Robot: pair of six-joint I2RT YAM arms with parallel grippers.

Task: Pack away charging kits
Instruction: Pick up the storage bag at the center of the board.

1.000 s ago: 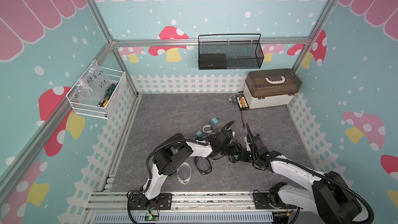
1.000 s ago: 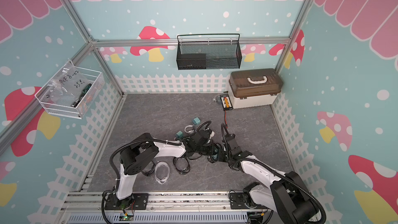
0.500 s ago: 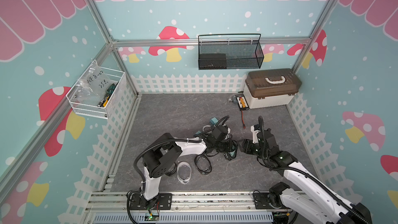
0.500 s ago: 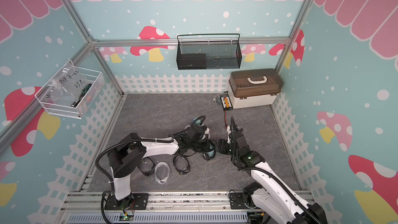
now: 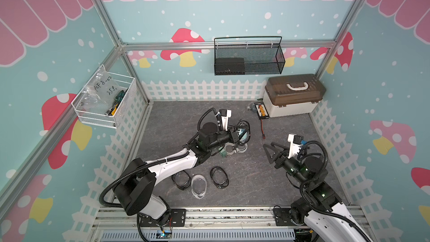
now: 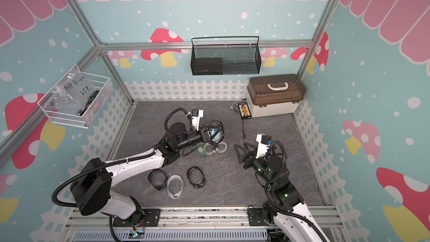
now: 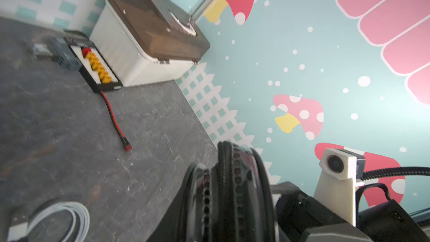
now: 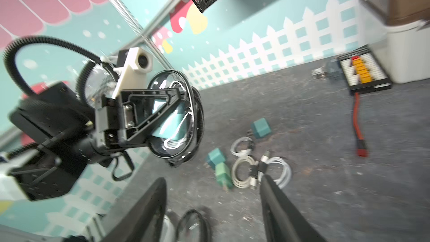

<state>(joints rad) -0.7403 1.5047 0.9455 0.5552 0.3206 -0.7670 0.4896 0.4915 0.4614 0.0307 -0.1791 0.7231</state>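
Observation:
My left gripper [image 5: 237, 134] is shut on a black-rimmed pouch [image 8: 179, 117] and holds it on edge above the floor. A teal charger and a white cable show through its clear window. In the left wrist view the pouch [image 7: 232, 182] fills the space between the jaws. My right gripper [image 5: 270, 151] hangs open and empty, apart from the pouch, to its right. Under the pouch lie loose chargers [image 8: 215, 157] and coiled white cables [image 8: 260, 171]. Two empty black-rimmed pouches [image 5: 218, 178] and a clear one [image 5: 199, 186] lie nearer the front.
A beige box with a brown lid [image 5: 293, 96] stands at the back right. In front of it lie a black board with orange connectors [image 5: 261, 111] and a red wire [image 5: 262, 128]. A black mesh basket [image 5: 247, 59] and a white wire basket [image 5: 104, 103] hang on the walls.
My right gripper has let go at the pouch, opened and moved up. My left gripper has carried the pouch up and a little toward the back.

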